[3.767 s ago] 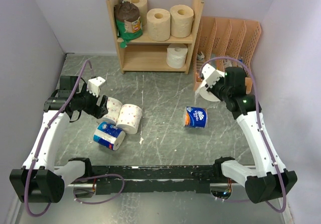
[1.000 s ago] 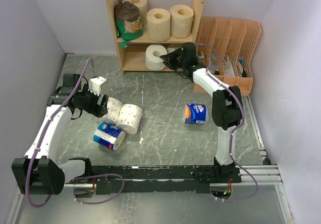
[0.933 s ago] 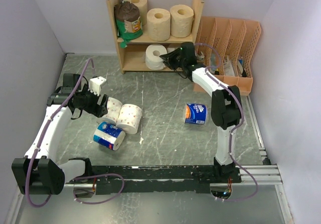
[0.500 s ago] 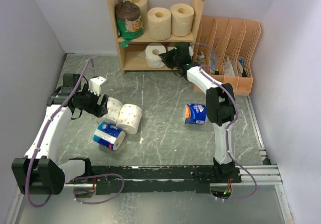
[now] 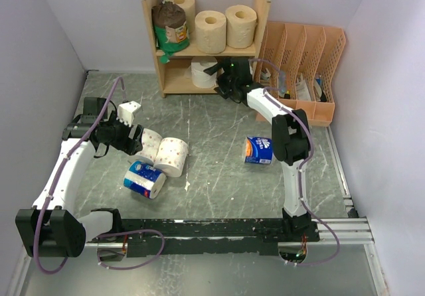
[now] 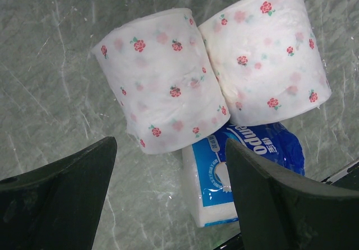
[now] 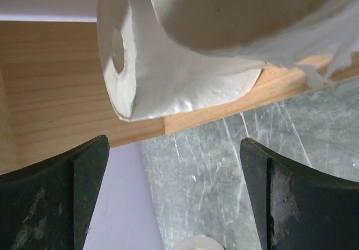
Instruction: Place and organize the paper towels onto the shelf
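The wooden shelf stands at the back. Its upper tier holds three tan paper towels and a green-and-brown wrapped one. A white roll lies on the lower tier, and my right gripper is just in front of it, open and apart from it. In the right wrist view two white rolls rest on the lower board, with the right gripper empty. My left gripper hangs open over two rose-dotted rolls and a blue-wrapped roll.
Another blue-wrapped roll lies on the grey table right of centre. A peach slotted file organizer stands right of the shelf, close behind the right arm. Walls close in on the left, back and right.
My right gripper has opened and let go of the white roll, which now rests on the shelf's lower tier. The left arm has not moved.
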`<state>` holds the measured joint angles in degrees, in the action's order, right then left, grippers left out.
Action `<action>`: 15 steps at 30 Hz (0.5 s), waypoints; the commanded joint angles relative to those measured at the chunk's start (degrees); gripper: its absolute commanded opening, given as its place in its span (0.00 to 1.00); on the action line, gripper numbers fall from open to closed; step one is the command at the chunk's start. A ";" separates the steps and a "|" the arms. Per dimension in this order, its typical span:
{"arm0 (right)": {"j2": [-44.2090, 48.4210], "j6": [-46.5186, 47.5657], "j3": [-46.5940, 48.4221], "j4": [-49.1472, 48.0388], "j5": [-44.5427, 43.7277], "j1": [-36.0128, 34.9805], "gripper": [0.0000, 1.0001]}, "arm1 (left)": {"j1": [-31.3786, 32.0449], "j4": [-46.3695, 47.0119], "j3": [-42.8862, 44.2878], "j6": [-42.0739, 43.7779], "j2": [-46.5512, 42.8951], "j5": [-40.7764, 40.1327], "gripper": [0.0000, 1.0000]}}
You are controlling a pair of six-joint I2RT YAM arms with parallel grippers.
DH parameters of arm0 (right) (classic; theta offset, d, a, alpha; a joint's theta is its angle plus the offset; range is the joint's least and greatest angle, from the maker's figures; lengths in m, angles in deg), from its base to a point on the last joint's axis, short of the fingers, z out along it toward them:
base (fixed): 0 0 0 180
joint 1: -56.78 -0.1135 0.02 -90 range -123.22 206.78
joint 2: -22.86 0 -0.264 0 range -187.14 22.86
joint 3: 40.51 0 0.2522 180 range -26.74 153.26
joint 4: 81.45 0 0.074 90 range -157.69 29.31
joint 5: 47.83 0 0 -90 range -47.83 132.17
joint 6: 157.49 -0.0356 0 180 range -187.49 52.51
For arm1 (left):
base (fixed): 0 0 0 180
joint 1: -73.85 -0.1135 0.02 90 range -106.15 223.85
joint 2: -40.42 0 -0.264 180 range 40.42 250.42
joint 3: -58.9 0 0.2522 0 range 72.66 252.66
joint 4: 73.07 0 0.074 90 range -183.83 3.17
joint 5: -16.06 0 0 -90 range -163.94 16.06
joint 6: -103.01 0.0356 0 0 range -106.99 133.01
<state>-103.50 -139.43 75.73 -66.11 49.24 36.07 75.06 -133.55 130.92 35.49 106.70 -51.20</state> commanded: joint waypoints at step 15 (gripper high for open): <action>32.66 45.49 -18.37 2.44 29.94 4.73 1.00 | -0.42 -1.35 1.68 1.59 -2.32 3.88 0.90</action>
<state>-73.36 -105.80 64.17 -64.56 65.00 36.98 75.06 -133.72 130.92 35.77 106.20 -50.32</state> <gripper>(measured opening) 0.999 0.897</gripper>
